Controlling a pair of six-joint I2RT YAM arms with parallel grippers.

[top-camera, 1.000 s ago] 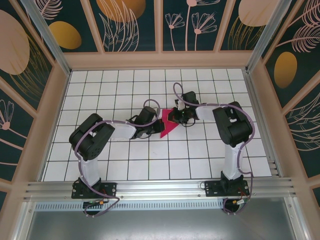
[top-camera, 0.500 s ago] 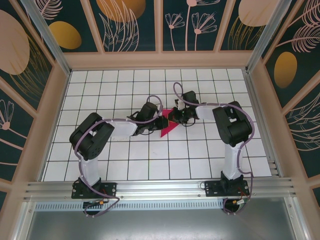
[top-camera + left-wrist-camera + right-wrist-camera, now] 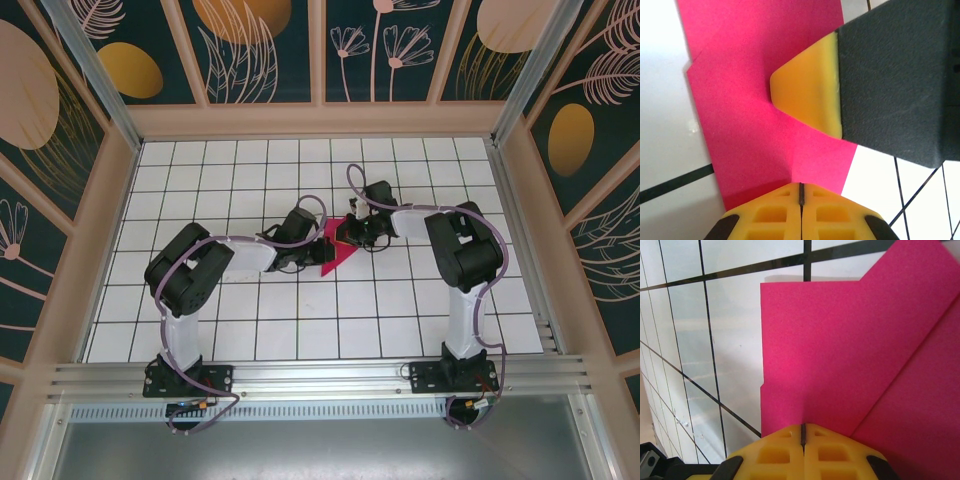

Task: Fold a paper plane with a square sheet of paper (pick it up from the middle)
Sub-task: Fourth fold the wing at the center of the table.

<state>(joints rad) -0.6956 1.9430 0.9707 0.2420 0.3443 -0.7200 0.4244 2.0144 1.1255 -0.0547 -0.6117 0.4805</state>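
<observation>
Left gripper [image 3: 316, 243] and right gripper [image 3: 349, 233] meet at the paper [image 3: 336, 257], mid-frame.
Both have their jaws fully together, tips touching the pink paper, which lies partly folded on the surface [image 3: 400, 300].

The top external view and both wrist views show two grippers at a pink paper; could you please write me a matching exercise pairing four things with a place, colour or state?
Things:
1. left gripper
2. right gripper
3. thin magenta-pink sheet of paper
4. flat tiled table

Places, colours or states:
a. white with black grid lines
b. shut, tip at the paper, reaching in from the right in the top view
c. lying flat, folded into layers
d. shut, tip at the paper, reaching in from the left in the top view

Pairs: 1-d, 2-b, 3-c, 4-a.
</observation>
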